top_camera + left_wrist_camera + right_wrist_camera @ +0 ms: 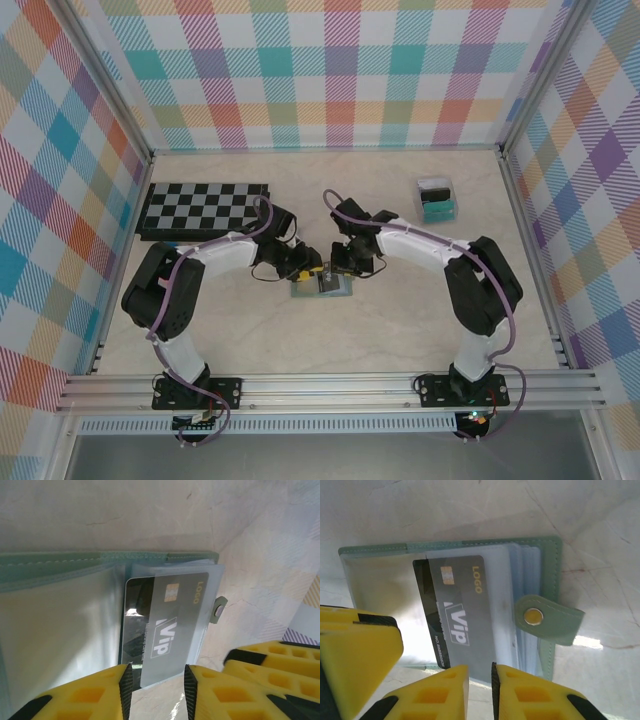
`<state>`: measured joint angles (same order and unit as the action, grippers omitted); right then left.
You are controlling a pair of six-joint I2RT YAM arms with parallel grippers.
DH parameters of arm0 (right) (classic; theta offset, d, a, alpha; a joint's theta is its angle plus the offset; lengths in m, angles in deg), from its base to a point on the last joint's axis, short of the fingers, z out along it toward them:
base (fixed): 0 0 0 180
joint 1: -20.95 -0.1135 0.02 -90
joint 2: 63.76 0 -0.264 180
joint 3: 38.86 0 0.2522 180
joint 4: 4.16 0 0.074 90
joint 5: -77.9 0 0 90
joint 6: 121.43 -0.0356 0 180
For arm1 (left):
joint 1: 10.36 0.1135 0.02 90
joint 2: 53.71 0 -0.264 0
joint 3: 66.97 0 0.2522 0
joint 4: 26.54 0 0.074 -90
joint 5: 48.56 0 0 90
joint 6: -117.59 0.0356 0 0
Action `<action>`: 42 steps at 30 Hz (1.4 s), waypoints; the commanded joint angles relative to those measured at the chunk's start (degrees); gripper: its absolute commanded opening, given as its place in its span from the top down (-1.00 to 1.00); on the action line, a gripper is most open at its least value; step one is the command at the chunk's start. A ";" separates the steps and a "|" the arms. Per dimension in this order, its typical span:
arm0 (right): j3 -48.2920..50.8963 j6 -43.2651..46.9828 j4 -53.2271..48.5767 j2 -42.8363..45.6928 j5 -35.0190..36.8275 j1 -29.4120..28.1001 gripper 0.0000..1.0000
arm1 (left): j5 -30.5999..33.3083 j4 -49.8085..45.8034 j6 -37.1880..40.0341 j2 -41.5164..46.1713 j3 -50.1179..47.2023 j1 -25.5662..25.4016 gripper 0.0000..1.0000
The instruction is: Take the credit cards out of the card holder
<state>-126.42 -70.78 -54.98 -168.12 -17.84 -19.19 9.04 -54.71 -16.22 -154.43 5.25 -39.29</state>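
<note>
The left gripper is seen with its jaws partly apart. The near end of a grey credit card is framed between its yellow fingers. A thin sliver of light is visible between one pad and the card's edge, so no grip is made there.

The right gripper is drawn in much tighter, with only a narrow slit left between its jaws. That slit is lined up on the same card's near edge. The edge is not yet pinched.

The card, marked "ViP" and "LOGO", is lodged in a clear sleeve of the card holder. Its near end is pushed out past the holder's near edge towards both sets of fingers.

The holder is laid open and flat on the pale table. Its tab clasp is flung out to one side, unfastened.

From above, both grippers are found crowded at the holder's far edge, just beside each other. A chessboard is placed beyond the holder to the left. A clear box with teal and black contents is set well apart from the holder, beyond it to the right.
</note>
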 commanded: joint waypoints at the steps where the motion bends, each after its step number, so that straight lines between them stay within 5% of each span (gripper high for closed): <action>1: -2.52 0.94 -0.42 -2.44 -1.45 -0.16 0.60 | -2.43 2.14 -0.86 -1.80 -0.40 0.45 0.33; 27: -3.72 -0.24 -3.09 -9.89 -2.09 -0.20 0.63 | -6.33 5.50 -1.88 -5.44 -1.51 0.89 0.43; 42: -3.72 -0.72 -3.81 -11.02 -1.91 -0.20 0.63 | -8.03 6.23 -1.22 -3.88 -3.51 1.84 0.87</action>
<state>-129.68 -71.09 -56.56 -176.67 -19.26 -19.19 2.13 -48.77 -17.90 -159.07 3.10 -38.08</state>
